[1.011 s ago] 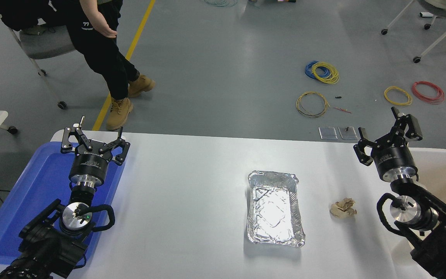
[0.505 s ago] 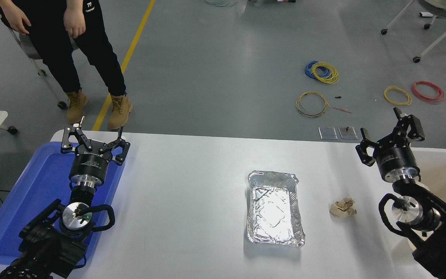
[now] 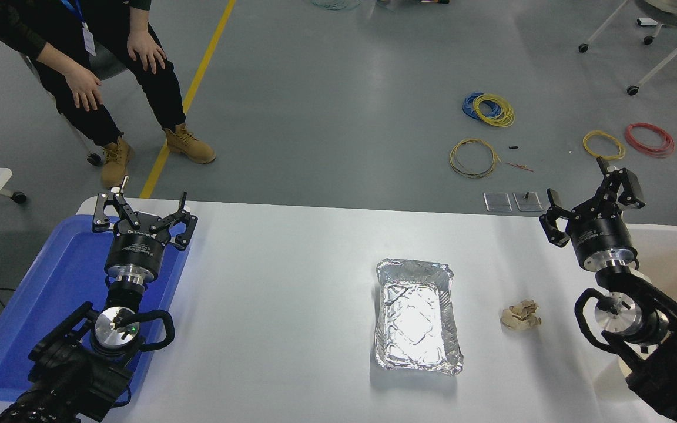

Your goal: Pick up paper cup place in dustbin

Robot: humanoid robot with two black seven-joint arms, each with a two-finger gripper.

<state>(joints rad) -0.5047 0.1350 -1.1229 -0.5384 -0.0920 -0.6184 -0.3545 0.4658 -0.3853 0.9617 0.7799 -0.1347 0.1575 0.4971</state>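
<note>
1. We log the right end effector (image 3: 592, 194) at the worktop's (image 3: 291, 282) far right corner, fingers spread, grasping nothing.
2. We log the left end effector (image 3: 143, 207) parked over the blue tray (image 3: 50, 294), also released and unladen.
3. We find the dustbin (image 3: 676, 258) at the right edge, its beige inside showing behind the right arm.
4. We cannot see the paper cup.
5. We count a foil tray (image 3: 416, 317) mid-worktop, with a crumpled paper wad (image 3: 520, 315) to its right, apart from it.
6. We note a seated person (image 3: 109, 64) beyond the far left corner.
</note>
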